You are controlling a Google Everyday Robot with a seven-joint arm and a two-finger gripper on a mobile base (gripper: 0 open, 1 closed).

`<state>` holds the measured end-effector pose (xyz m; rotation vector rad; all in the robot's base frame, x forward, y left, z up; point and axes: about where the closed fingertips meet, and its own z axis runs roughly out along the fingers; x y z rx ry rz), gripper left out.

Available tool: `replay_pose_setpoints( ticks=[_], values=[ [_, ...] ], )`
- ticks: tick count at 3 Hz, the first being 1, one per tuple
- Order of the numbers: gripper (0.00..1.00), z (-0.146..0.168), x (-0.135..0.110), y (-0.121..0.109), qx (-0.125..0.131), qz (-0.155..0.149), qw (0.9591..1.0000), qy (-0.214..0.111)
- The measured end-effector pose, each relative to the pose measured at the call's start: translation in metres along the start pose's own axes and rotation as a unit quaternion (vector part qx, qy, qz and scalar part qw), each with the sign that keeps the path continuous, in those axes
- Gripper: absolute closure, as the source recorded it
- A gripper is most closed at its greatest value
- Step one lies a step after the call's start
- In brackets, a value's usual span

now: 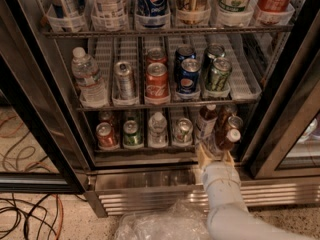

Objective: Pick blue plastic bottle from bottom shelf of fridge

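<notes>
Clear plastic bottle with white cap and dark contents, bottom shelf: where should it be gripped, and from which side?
Around the lower body of the white-capped clear plastic bottle, straight from the open front, where the gripper sits: it stands upright, shelf overhead, silver can and second bottle alongside.

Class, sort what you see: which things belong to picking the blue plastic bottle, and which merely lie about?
Job: blue plastic bottle; bottom shelf; fridge; pincer, at that shelf's right end, just in front of the bottle.
Lying about: Coke can; Pepsi can; large water bottle; floor cables; plastic bag.
</notes>
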<state>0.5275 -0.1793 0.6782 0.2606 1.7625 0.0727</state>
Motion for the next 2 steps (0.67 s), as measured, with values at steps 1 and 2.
replay_pose_setpoints(
  ticks=[1, 2],
  values=[
    [1.0, -0.0097, 0.0047, 0.0044, -0.011, -0.001, 0.9999, 0.008],
    [1.0, -0.0093, 0.0063, 0.004, -0.011, 0.0, 0.9999, 0.008]
  ],
)
